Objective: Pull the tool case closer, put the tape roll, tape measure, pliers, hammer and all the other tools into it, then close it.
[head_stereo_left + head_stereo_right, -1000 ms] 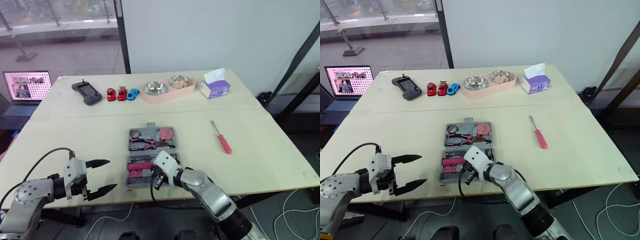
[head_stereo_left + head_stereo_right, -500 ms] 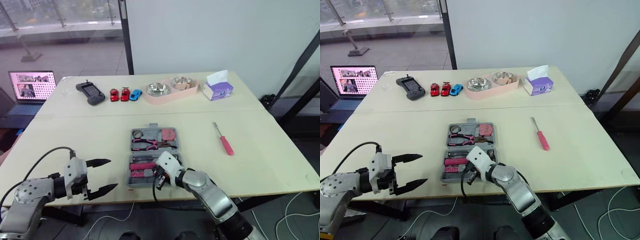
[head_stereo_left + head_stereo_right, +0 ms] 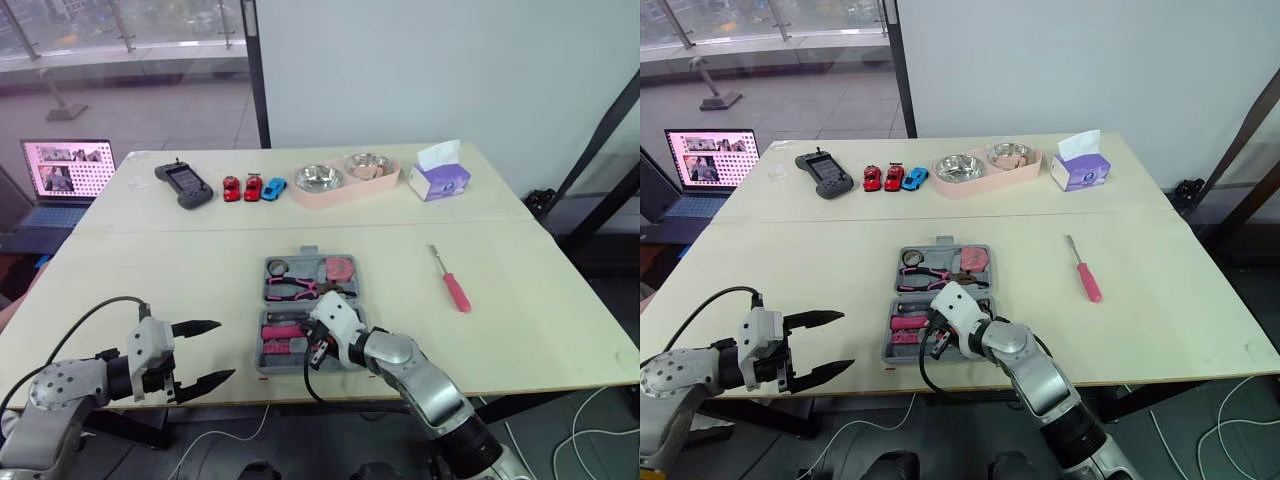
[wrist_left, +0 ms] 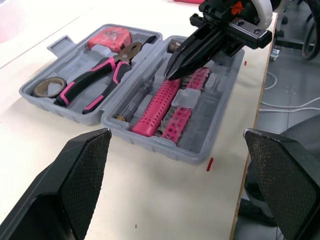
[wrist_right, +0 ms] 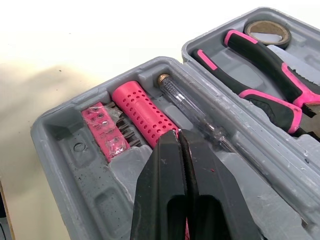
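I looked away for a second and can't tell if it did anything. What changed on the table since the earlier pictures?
The right gripper crept a little forward, farther over the near half of the tool case, fingers shut, tips at the pink handle. Nothing was taken hold of or let go. The left gripper stayed open, left of the case; the case and the red screwdriver stayed put.

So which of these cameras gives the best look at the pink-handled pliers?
The left wrist view: the pliers lie whole in the tool case, handles to nose. The right wrist view shows the handles close, with the nose cut off by the frame. The head views show them small, in the case's far half.
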